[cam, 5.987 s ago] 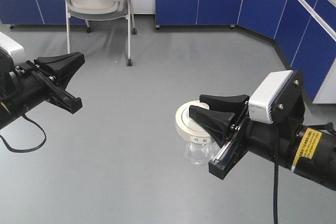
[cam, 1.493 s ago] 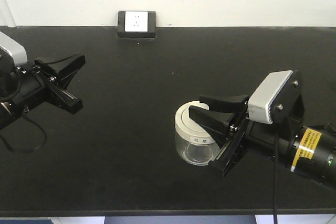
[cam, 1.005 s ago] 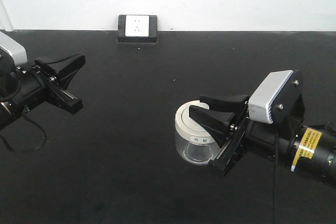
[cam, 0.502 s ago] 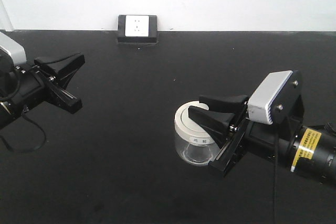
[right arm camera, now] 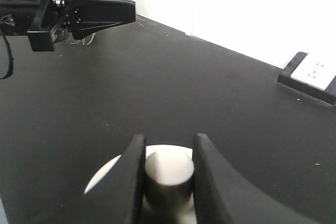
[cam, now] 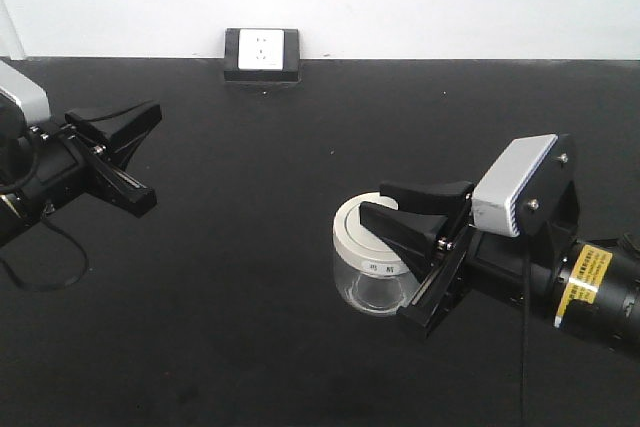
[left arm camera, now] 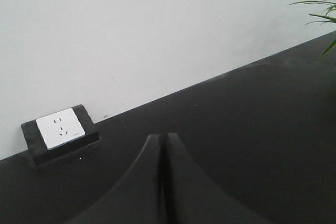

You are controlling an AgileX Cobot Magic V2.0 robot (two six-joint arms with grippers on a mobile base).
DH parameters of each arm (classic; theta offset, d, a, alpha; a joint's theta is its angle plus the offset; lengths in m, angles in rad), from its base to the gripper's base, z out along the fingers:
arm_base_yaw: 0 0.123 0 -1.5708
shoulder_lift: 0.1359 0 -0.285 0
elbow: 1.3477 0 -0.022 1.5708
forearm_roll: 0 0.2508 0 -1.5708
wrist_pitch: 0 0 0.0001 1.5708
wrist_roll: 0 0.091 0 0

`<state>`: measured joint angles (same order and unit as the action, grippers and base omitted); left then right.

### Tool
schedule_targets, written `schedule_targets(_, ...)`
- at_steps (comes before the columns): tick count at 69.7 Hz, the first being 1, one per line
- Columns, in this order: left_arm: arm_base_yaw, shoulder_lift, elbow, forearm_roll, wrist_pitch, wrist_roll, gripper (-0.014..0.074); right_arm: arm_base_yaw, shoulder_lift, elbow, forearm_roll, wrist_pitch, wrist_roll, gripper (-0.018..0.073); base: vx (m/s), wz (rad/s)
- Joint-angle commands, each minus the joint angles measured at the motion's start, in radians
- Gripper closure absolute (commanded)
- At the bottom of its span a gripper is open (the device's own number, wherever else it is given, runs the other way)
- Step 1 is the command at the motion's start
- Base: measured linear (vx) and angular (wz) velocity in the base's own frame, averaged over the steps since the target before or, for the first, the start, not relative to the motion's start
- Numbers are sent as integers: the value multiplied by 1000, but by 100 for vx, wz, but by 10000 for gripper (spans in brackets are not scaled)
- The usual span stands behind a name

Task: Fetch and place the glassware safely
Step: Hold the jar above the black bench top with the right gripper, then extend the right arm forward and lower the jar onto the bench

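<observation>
glass jar (cam: 368, 285): lower centre of the front view, over the black table (cam: 250, 247) | right gripper (cam: 377, 201): clamped on the knob of its cream lid (cam: 348, 239) | left gripper (cam: 152, 110): fingers pressed together, left edge, well apart from the jar

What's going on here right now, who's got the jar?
The right gripper is shut on the knob of the cream-white lid, holding the glass jar at the black counter. Whether the jar's base touches the surface cannot be told. The left gripper is shut and empty, off to the side above the counter. A socket sits at the counter's back edge, away from both arms.
</observation>
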<state>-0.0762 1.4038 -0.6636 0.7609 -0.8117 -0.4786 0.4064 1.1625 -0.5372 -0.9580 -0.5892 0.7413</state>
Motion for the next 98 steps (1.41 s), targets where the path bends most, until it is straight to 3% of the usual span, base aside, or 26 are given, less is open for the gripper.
schedule_targets(1,1,-31,-24,-37,-63,-11,603,-4,-23,-32,35,-78,1,563,0,0)
schedule_targets(31,1,-31,-24,-37,-63,-11,603,-4,-23,-32,43,-82,10,563,0,0)
schedule_targets(45,1,-31,-24,-37,-63,-11,603,-4,-2,-36,154,-56,-13,563,0,0)
schedule_targets(60,1,-31,-24,-37,-63,-11,603,-35,97,-51,304,-36,-156,561,0,0)
schedule_targets(78,1,-31,-24,-37,-63,-11,603,-124,285,-236,241,-36,-182,560,0,0)
schedule_targets(98,1,-31,-24,-37,-63,-11,603,-123,518,-475,122,-68,-172,560,0,0)
